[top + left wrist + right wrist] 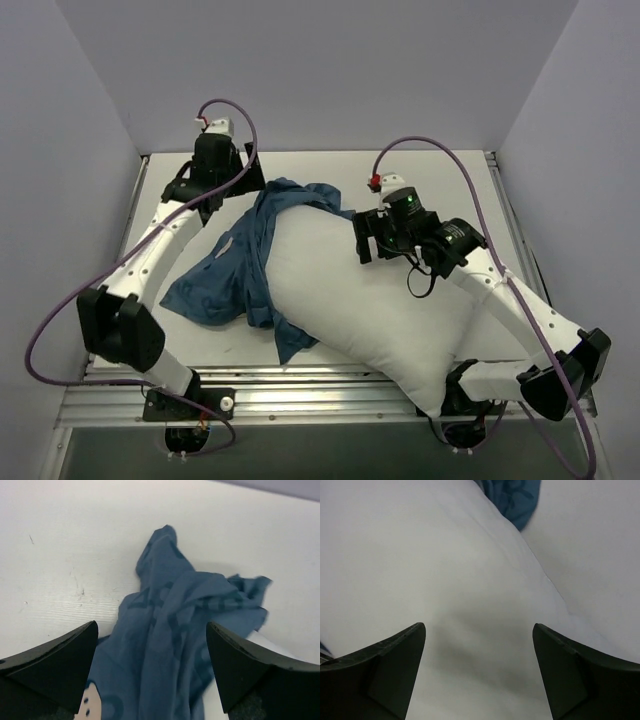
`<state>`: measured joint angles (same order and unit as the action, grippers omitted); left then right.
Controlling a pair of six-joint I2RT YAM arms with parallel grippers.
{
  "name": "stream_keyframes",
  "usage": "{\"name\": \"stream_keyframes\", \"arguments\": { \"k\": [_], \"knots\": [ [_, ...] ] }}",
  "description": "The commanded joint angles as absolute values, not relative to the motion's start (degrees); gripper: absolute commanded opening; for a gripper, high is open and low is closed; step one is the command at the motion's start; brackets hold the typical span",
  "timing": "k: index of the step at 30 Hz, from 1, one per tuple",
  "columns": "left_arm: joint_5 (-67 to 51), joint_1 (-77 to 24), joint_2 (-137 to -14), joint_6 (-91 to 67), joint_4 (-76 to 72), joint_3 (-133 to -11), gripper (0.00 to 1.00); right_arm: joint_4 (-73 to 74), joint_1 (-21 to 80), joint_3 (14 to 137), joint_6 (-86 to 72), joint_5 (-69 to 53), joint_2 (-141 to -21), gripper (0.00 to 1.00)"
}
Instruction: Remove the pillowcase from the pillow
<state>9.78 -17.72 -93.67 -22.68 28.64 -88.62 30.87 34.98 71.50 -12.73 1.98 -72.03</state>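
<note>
The white pillow (370, 300) lies diagonally across the table, mostly bare. The dark blue pillowcase (240, 265) is bunched along the pillow's left side and far end, with one strip trailing toward the near edge. My left gripper (232, 188) is open at the back left, just above the far end of the bunched cloth. In the left wrist view the pillowcase (170, 630) lies below the open left gripper (151, 625), with nothing pinched. My right gripper (364, 240) hovers open over the pillow's far end. Between the right gripper's (478, 626) spread fingers is only the pillow (445, 570).
The white table (450, 170) is boxed in by pale walls on the left, back and right. A metal rail (300, 400) runs along the near edge by the arm bases. A corner of the blue cloth (517, 497) shows past the pillow in the right wrist view.
</note>
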Motion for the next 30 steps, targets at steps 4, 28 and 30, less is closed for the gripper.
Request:
{"name": "stream_keyframes", "arguments": {
  "k": [4, 28, 30],
  "knots": [
    [15.55, -20.74, -75.51, -26.19, 31.28, -77.80, 0.97, 26.20, 45.87, 76.20, -6.52, 10.28, -73.39, 0.87],
    [1.21, -21.97, -65.92, -31.64, 20.48, -48.52, 0.63, 16.17, 61.00, 67.06, -2.98, 19.25, -95.53, 0.77],
    [2.45, -21.62, -66.70, -32.34, 20.04, -48.60, 0.37, 17.31, 60.65, 67.15, -3.86, 20.12, -96.32, 0.29]
  ]
}}
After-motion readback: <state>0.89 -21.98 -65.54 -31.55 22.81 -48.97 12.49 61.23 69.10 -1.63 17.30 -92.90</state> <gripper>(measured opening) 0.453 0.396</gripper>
